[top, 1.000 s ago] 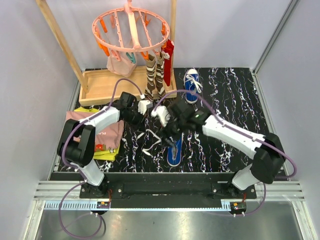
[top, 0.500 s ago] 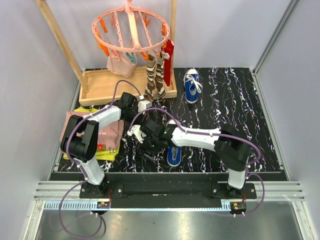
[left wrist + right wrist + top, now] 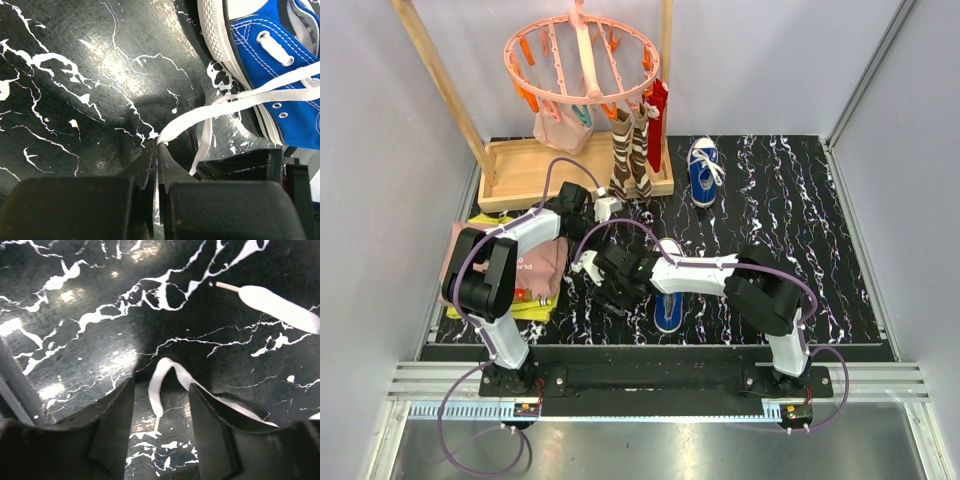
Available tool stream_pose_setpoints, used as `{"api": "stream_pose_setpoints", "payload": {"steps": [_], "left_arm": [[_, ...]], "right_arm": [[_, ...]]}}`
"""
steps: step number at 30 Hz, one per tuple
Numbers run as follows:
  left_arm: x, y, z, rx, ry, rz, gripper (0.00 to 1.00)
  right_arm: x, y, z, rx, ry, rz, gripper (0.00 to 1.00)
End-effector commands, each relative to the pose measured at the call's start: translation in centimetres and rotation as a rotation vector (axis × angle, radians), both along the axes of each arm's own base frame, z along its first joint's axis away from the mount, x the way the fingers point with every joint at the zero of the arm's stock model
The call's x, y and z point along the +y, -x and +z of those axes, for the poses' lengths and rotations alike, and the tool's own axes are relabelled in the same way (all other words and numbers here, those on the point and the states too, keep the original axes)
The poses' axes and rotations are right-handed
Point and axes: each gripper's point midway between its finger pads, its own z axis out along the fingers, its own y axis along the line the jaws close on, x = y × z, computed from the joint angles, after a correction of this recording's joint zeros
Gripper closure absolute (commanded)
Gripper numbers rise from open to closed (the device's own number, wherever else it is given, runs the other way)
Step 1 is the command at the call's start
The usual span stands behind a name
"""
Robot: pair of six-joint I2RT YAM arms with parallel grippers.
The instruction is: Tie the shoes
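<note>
Toward the near edge of the tabletop [image 3: 800,200], about midway along it, the near shoe [image 3: 668,300] lies with its toe pointing away from the arms. The far shoe [image 3: 702,170] sits by the far edge, well apart and untouched. The left gripper [image 3: 157,147] is pressed together partway along one lace [image 3: 210,112] and draws it out fairly straight to the left of the near shoe, probably to keep it tensioned and out of the way. The right gripper [image 3: 161,392] hovers low over the tabletop left of that shoe. Its fingers are spread on either side of a slack loose strand [image 3: 156,380] and are not yet clamping it, and it looks set to close there. Open room lies right of the shoe, toward the right edge. On the left the two arms crowd each other, hemmed in by folded clothes [image 3: 515,265] at the left edge and a wooden stand [image 3: 535,165] in the far left corner.
</note>
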Motion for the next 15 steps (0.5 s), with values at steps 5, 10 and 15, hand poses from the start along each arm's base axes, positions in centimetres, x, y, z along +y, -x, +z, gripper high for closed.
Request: {"api": "stream_pose_setpoints", "payload": {"steps": [5,10,15], "left_arm": [[-0.7,-1.1,0.9,-0.031,0.051,-0.008,1.0],[-0.7,-0.9,1.5,-0.043,0.058,-0.014,1.0],[-0.7,0.0,3.6,-0.098,0.084,-0.041,1.0]], "right_arm": [[1.1,-1.8,1.2,-0.084,-0.021,-0.031,0.7],[-0.5,-1.6,3.6,-0.113,-0.022,-0.03,1.0],[-2.1,0.9,11.5,-0.049,-0.17,0.054,1.0]]}}
